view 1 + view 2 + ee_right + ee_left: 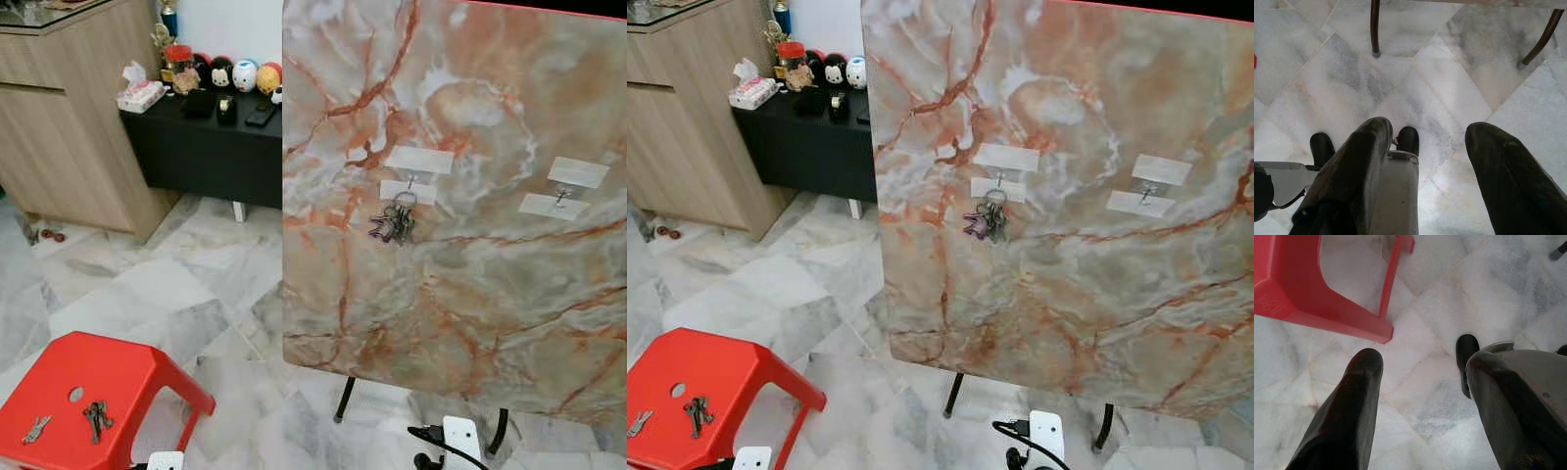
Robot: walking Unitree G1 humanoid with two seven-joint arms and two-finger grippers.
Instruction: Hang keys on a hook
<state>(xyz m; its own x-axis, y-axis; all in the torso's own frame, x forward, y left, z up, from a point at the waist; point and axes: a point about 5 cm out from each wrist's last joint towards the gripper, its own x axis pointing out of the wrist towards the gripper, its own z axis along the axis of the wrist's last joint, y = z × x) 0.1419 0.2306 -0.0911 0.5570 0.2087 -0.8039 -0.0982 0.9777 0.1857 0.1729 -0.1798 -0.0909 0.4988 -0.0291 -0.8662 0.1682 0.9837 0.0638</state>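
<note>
- Marble-patterned board, tilted on dark legs, carries two hooks on clear adhesive pads. A key bunch hangs from the left hook; right hook is bare, prob. the next target.
- Red plastic stool at the robot's left serves as pick-up spot: a second key bunch & a small set of keys lie flat on its seat, near each other, not touching.
- Left tool: fingers spread, nothing between them, pointing at marble floor beside stool leg; arm hangs idle.
- Right tool: fingers spread, empty, aimed at floor near board's legs.
- Judgement: one bunch done; stool keys not yet grasped.
</note>
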